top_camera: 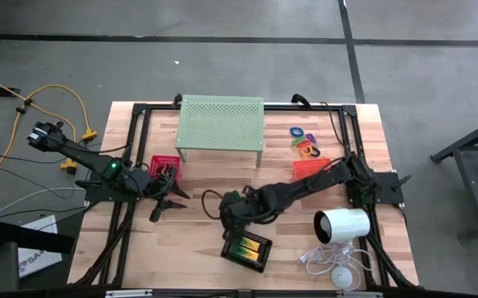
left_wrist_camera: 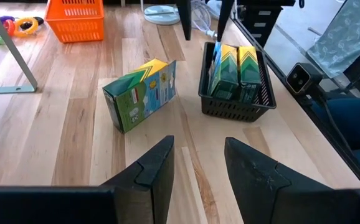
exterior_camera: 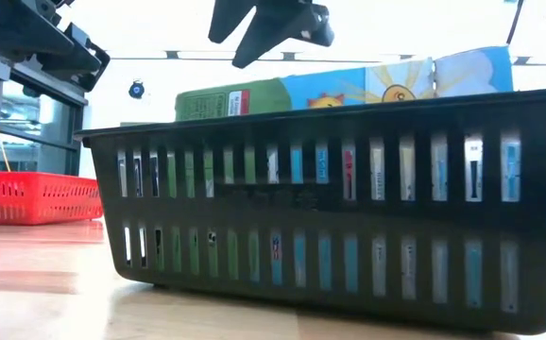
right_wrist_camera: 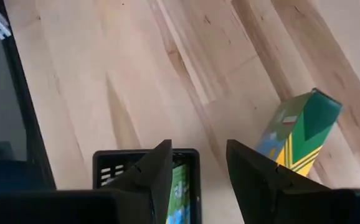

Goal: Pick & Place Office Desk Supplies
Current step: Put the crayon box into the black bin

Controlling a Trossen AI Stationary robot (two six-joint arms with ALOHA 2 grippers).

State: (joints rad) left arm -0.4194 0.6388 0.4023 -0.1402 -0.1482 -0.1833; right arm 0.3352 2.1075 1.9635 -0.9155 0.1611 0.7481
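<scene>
The black tray (left_wrist_camera: 237, 93) sits on the table (top_camera: 198, 248) near its front edge, and it holds green-and-yellow boxes (left_wrist_camera: 233, 71) standing on edge, packed side by side. One more box (left_wrist_camera: 140, 94) of the same kind stands alone on the bare wood just beside the tray, not touching it. My right pincer (top_camera: 232, 217) hangs well above the tray, its fingers spread and holding nothing. My left pincer (top_camera: 166, 205) waits farther off at the table's left side, also spread and empty, pointing toward the lone box and the tray. Close behind it sits the red tray (top_camera: 164, 165); I cannot tell what lies in it. Across the table the orange tray (top_camera: 311, 167) rests near the far right, and I cannot see inside it. Just beyond it lies a small heap of coloured rings (top_camera: 303, 141). Between the two coloured trays stands the pale green stand (top_camera: 221, 124).
</scene>
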